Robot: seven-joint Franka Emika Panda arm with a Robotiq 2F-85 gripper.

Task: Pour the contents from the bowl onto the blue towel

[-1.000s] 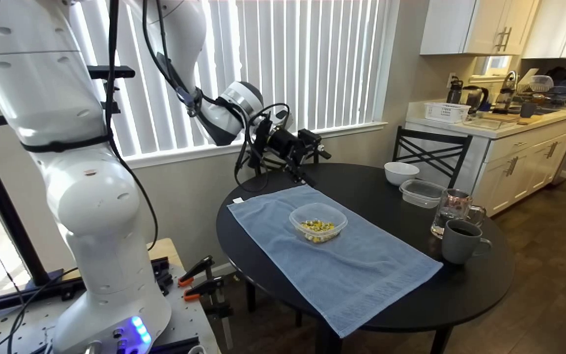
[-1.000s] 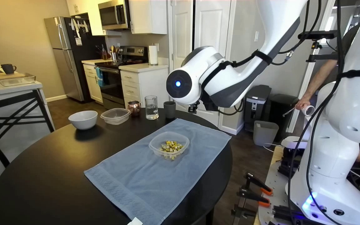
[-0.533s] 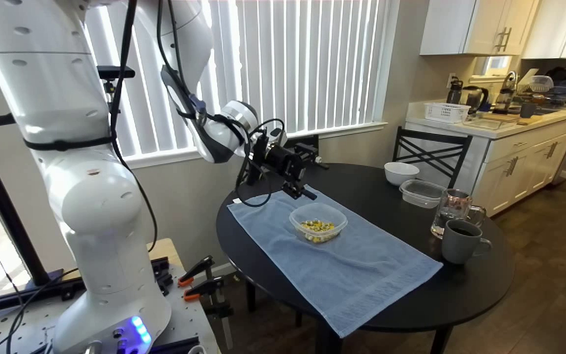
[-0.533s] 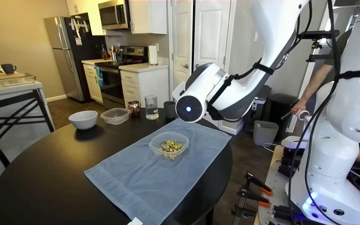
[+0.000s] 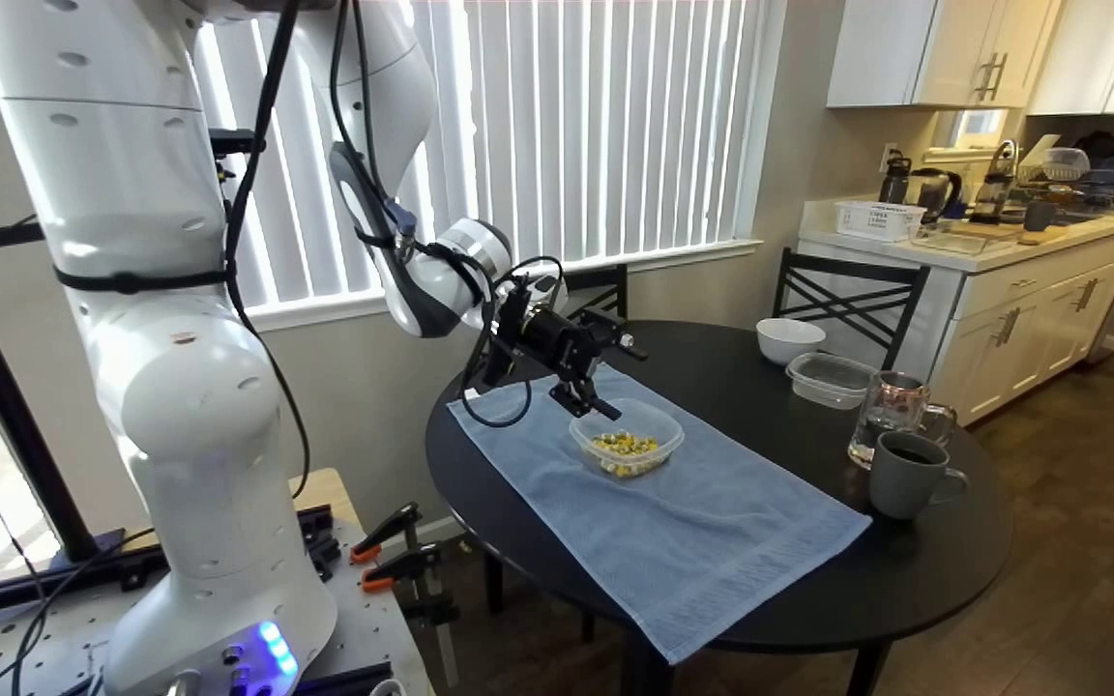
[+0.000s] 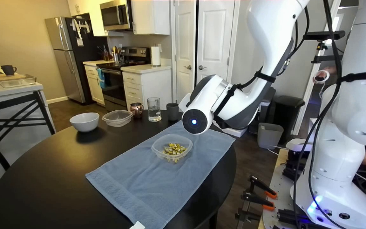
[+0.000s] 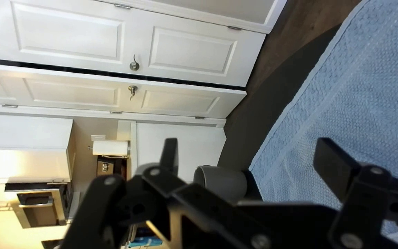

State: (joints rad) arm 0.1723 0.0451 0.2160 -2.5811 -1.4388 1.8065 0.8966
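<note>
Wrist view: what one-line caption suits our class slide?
Sideways scene: the open gripper, holding nothing, with grey mug, blue towel and white doors beyond.

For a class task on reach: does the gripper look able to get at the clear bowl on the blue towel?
Probably yes: the open gripper is near the uncovered clear bowl, with nothing visible standing between them. The exact gap is unclear.

no readable text, only tiny blurred letter-like marks point(image 5: 868, 220) on the white basket point(image 5: 891, 228) in an exterior view
</note>
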